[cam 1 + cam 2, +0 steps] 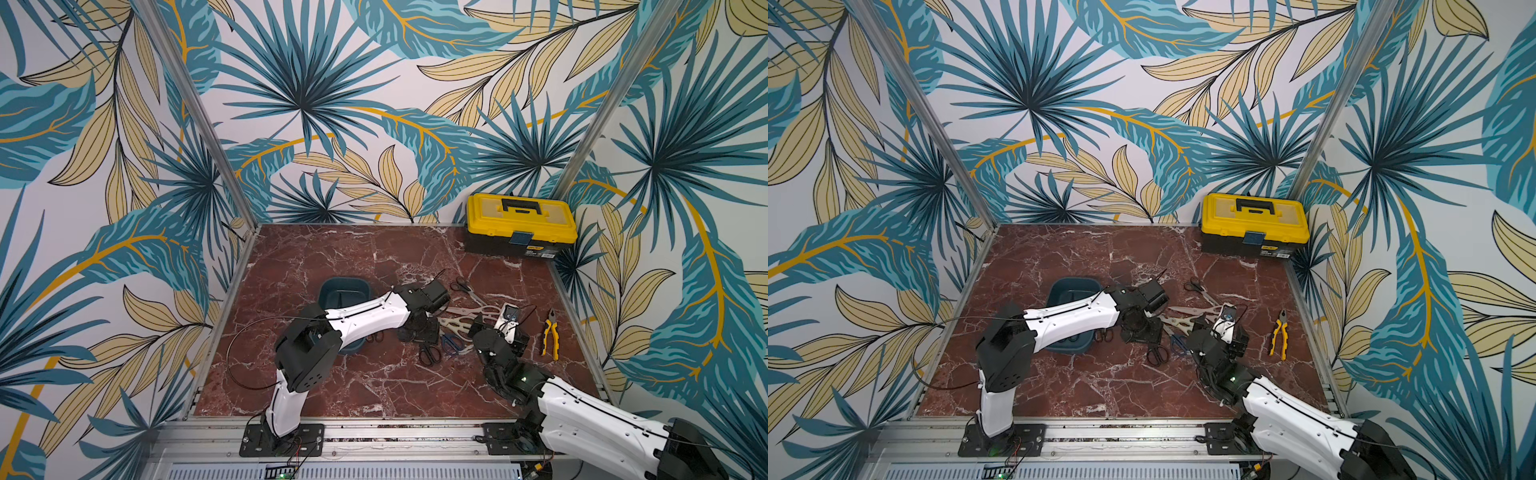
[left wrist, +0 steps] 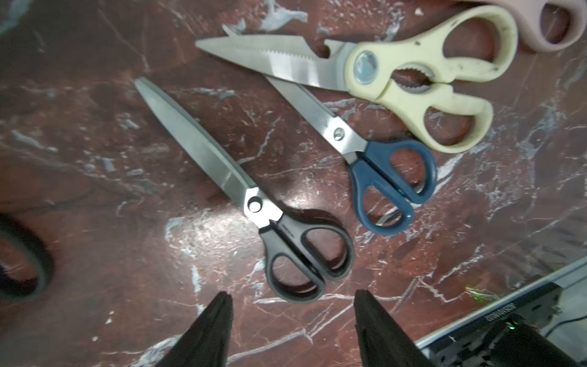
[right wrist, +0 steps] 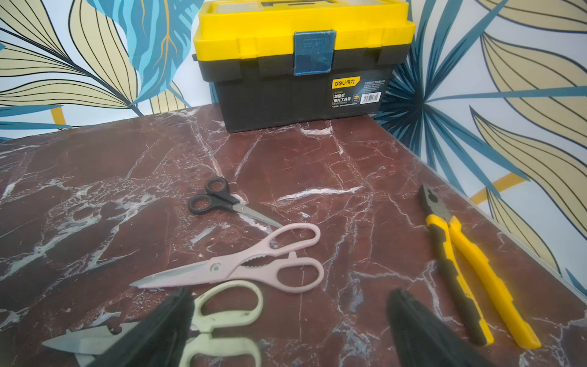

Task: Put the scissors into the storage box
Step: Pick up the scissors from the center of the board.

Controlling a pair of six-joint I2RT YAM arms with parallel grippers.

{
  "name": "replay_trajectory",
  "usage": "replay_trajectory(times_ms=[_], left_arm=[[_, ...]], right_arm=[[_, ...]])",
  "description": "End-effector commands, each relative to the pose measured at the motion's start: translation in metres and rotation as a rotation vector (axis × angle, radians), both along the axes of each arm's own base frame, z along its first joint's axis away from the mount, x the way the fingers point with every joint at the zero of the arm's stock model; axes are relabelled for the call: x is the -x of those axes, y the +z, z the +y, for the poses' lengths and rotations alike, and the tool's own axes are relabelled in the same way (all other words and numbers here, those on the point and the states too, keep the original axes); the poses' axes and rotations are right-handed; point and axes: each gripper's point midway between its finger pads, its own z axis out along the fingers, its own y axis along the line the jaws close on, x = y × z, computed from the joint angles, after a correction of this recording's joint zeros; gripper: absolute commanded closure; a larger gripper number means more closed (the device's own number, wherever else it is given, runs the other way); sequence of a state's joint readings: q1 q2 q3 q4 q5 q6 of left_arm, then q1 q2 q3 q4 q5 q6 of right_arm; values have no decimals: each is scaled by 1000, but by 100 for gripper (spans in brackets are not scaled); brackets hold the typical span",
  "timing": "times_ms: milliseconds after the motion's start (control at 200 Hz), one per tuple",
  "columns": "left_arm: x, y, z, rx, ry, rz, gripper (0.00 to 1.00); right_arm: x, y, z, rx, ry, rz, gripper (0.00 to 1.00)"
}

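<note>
Left hand point(image 2: 292, 294) and right hand point(image 3: 290, 292) both spread, empty, at the scissors point(image 1: 455, 324).
In both top views the box point(image 1: 328, 286) sits at the left hand's 9 o'clock. Left wrist: black pair point(image 2: 254, 203), handles at the fingertips. Right wrist: cream pair point(image 3: 222, 324) beside one finger.

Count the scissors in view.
6. Small black pair farthest back; pink pair, cream pair, blue pair and large black pair clustered mid-table; a small dark pair beside the box. More may hide under the left arm or inside the box.
</note>
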State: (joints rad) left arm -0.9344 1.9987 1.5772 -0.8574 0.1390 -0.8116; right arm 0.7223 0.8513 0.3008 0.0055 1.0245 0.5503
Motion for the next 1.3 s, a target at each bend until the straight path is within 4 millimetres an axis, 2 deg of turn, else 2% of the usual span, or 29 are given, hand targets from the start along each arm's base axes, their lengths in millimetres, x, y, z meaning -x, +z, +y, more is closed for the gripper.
replay_trajectory(times_ms=[0, 180, 371, 617, 817, 1013, 1163, 1298], left_arm=[[-4, 1, -17, 43, 25, 44, 36], [11, -11, -21, 22, 26, 93, 38], [12, -13, -29, 16, 6, 102, 43], [19, -26, -18, -59, 1, 136, 44], [22, -37, -23, -58, -19, 173, 52], [23, -43, -24, -67, -28, 183, 52], [13, -51, 1, -135, -20, 162, 55], [-1, -53, 32, -201, -6, 130, 62]], right_arm=[[2, -4, -5, 5, -28, -7, 0], [0, -5, -4, 19, -34, 9, 0], [1, -5, -5, 16, -37, 7, 0], [1, -4, -6, 13, -42, 2, 0], [2, -4, -7, 13, -46, 0, 0], [1, -4, -7, 10, -45, -2, 0], [1, -4, -6, 12, -44, 0, 0], [1, -4, -6, 13, -44, 1, 0]])
